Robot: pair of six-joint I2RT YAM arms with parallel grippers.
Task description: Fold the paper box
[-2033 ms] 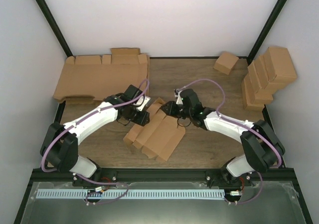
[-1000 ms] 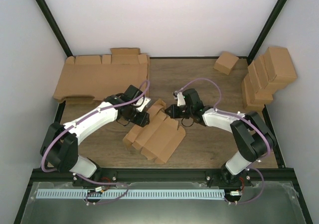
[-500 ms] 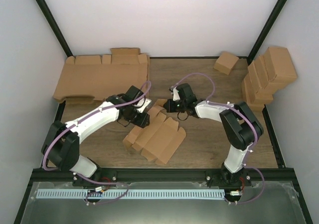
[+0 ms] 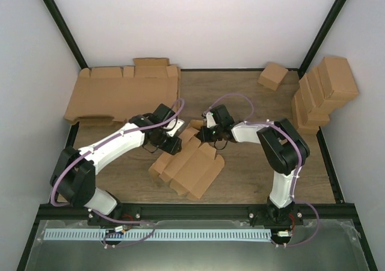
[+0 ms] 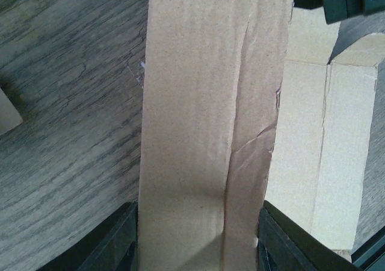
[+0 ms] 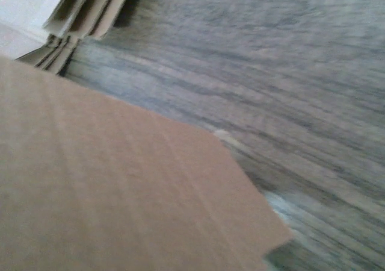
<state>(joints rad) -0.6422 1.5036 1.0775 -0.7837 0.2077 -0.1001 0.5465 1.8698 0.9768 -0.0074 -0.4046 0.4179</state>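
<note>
Left pincer (image 5: 197,211) clamps a long panel of the paper box (image 4: 189,165) across its width, w/ a finger on each edge. Box lies on the wood surface (image 4: 252,102), just right of the big cardboard sheets (image 4: 123,93) & nearer the arm bases. Right pincer (image 4: 201,132), closed tight, meets box's far end, also right of the sheets.

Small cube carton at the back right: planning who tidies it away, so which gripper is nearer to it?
Right. The right gripper sits at the far end of the paper box, the small cube carton beyond it to the right; the left gripper lies further left.
</note>
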